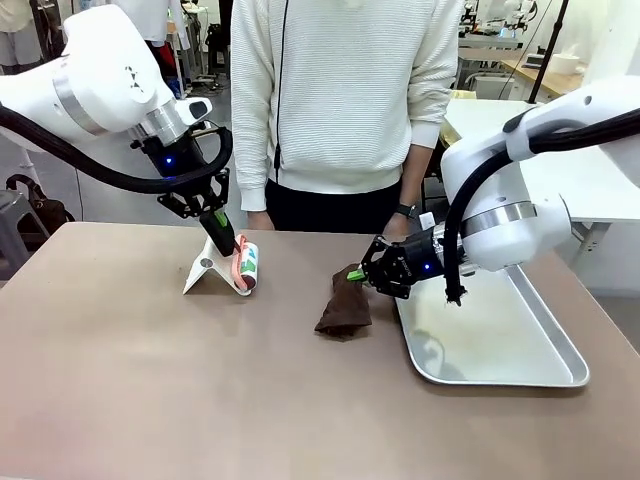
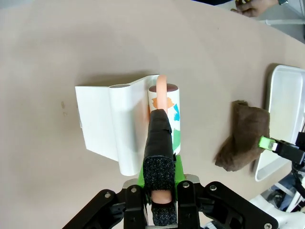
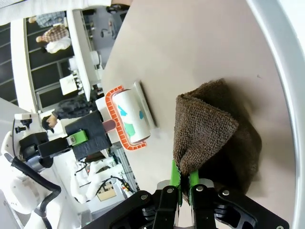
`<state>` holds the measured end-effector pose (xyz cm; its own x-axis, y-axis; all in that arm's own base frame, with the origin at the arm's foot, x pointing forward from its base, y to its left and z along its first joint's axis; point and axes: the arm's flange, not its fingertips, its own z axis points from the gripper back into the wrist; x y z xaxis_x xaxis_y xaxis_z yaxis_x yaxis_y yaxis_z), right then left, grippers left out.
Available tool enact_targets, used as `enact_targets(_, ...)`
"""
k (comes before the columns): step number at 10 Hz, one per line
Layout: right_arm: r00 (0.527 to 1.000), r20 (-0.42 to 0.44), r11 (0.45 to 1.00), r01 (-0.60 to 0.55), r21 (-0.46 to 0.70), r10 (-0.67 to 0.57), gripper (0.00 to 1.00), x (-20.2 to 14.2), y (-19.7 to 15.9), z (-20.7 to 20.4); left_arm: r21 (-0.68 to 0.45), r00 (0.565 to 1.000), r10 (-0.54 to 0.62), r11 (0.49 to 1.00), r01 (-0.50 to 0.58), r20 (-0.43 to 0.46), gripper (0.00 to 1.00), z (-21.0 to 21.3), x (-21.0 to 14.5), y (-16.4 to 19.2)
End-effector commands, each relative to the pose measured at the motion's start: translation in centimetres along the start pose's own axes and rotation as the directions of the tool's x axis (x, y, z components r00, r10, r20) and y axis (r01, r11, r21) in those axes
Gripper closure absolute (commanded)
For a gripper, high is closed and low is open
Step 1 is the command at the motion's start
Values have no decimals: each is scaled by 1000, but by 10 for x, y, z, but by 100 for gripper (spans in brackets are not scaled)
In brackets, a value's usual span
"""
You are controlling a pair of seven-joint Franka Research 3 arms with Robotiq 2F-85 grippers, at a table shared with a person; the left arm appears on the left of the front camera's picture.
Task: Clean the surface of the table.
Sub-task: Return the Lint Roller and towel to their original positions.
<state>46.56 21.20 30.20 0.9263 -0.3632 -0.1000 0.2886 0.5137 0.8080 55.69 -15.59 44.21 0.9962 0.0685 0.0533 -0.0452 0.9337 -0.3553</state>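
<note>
Left claw (image 1: 222, 232) is clamped tight on the orange handle (image 2: 161, 93) of a lint roller (image 1: 246, 267), holding it low so the roller's barrel rests in its white stand (image 1: 205, 268), to be lifted out, I'd say, for rolling across the surface. Right claw (image 1: 362, 272) is pinched shut on a top corner of the brown cloth (image 1: 343, 308), the rest slumped on the tabletop just left of the metal tray (image 1: 520, 350), probably so it can be dragged as a wipe. Whether the cloth touches the tray rim is hard to tell. Count: two claws, one roller, one stand, one cloth, one tray, and one person (image 1: 345, 100) standing at the far edge.
</note>
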Motion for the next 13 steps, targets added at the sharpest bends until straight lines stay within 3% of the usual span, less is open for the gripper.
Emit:
enact_targets(1, 1000, -2, 999, 5, 31, -5, 93, 6, 2, -2, 22, 999, 26, 999, -25, -19, 78, 2, 6, -5)
enact_targets(11, 999, -37, 1000, 0, 31, 1, 93, 5, -2, -5, 37, 999, 43, 998, -43, -4, 78, -6, 8, 9)
enact_targets(12, 999, -47, 999, 7, 36, -5, 64, 5, -2, -5, 40, 999, 54, 998, -54, -3, 66, -5, 8, 10)
enact_targets(13, 999, -50, 999, 5, 36, -3, 35, 5, -2, -5, 48, 998, 58, 997, -58, 1, 24, -4, 7, 11)
